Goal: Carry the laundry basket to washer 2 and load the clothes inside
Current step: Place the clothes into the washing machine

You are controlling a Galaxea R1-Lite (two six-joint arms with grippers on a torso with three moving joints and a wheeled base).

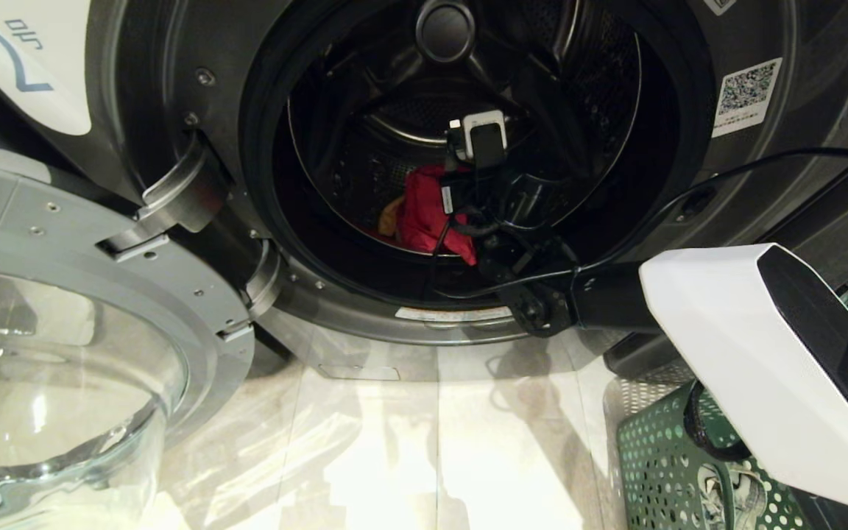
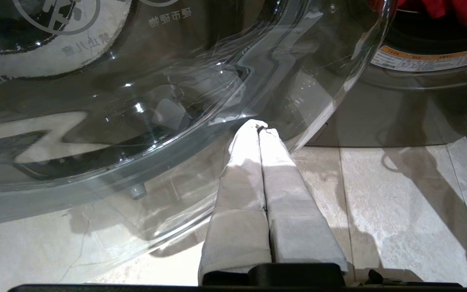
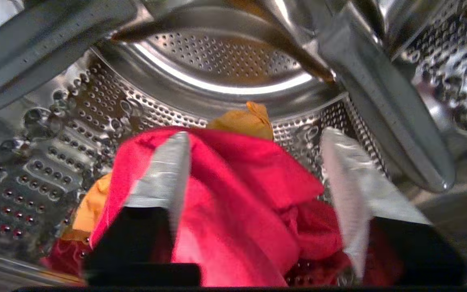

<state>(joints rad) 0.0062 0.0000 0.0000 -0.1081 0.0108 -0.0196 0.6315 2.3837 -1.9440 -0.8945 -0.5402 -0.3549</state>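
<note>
Your right end effector (image 3: 253,194) is inside washer 2 (image 1: 174,88), fingers apart over the red garment (image 3: 233,202) at frame centre. Fabric could snag a finger and drag out on withdrawal. Left end effector (image 2: 262,129) together near the door glass (image 2: 136,121). Laundry basket (image 1: 659,456) lower right.

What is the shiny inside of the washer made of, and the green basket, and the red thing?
The drum looks like polished metal, probably steel: it is mirror-bright and punched with rows of small holes. The laundry basket looks like hard matte plastic, with round holes moulded evenly through its wall. The red garment is soft woven cloth, folding and creasing where it lies in the drum.
</note>
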